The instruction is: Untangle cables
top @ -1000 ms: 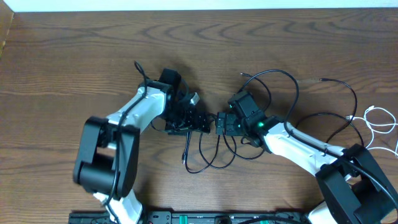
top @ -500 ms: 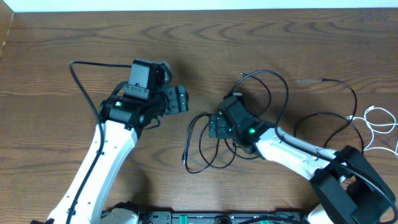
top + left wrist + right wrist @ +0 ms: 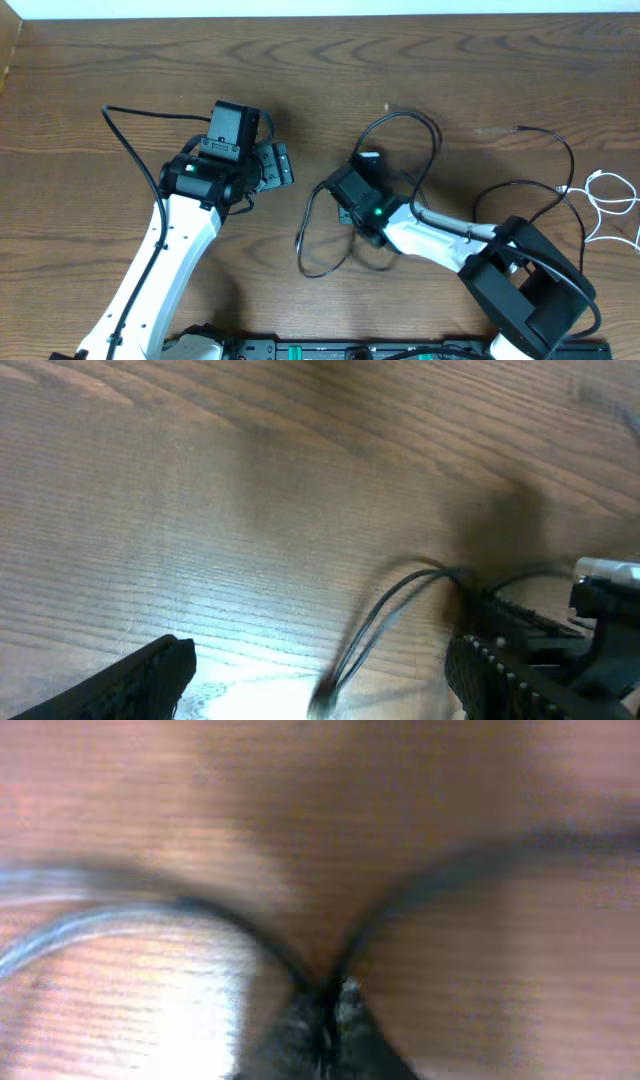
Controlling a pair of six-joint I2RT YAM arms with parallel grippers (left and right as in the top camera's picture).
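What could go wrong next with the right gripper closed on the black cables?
1. The right gripper is shut where strands of the black cables meet. The wrist view is blurred, so it may hold two strands, and pulling could tighten the tangle.
2. The left gripper is open and apart from the cables, so nothing anchors them. A pull may just drag the whole bundle across the table.

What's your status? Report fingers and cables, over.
Left fingers open, empty, beside the tangle. Right fingers shut on a black cable. Black cables looped together; white cable apart, far right. Nothing seen in the way.
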